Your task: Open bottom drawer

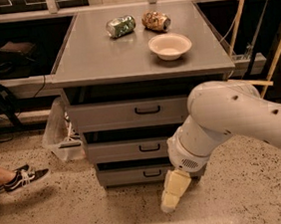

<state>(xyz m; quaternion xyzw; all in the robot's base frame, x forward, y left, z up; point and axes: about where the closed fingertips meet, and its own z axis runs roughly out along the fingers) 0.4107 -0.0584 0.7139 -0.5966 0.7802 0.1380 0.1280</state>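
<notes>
The bottom drawer point(129, 175) is the lowest of three grey drawers under the grey table, with a small black bar handle point(152, 173). Its front sits in line with the cabinet and it looks closed. My gripper point(172, 192) hangs cream-coloured from the white arm point(231, 119), low above the floor. It is in front of the drawer, just below and to the right of the handle, and does not visibly touch it. The arm hides the right ends of the middle and bottom drawers.
On the table top point(90, 59) lie a green can point(120, 26), a brown crumpled can point(156, 21) and a white bowl point(169, 45). A clear plastic bin point(59, 135) stands left of the cabinet. A person's sneaker point(19, 177) is on the floor at left. Wooden poles point(236, 19) lean at right.
</notes>
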